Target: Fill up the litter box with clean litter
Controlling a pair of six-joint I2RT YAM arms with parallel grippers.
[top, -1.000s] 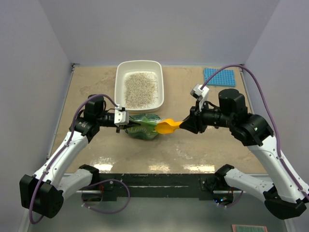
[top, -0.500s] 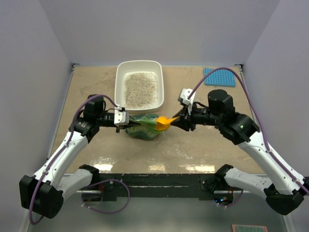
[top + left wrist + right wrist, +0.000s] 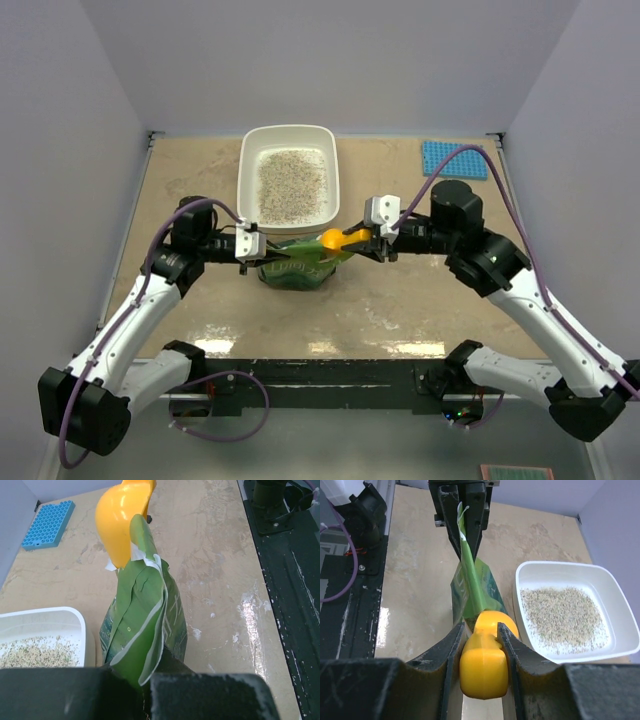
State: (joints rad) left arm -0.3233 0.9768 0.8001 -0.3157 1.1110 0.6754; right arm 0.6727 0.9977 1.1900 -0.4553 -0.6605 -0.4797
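Litter box (image 3: 290,130) plain white. Clean litter (image 3: 292,185) beige-grey, dark speckles. Bag (image 3: 142,615) glossy green, paler green-white line print, white edge at top. Scoop (image 3: 484,667) solid orange-yellow. Studded mat (image 3: 454,160) bright blue, dot grid. Desk (image 3: 190,180) tan, mottled marble pattern. Left arm (image 3: 130,320), right arm (image 3: 560,335) white, black joints.

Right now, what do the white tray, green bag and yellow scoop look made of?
White rounded-rectangle litter box: smooth moulded plastic, likely, with a soft sheen. Crinkly green bag: thin glossy film, creased and folded. Orange-yellow scoop: glossy hard plastic, apparently, evenly coloured.
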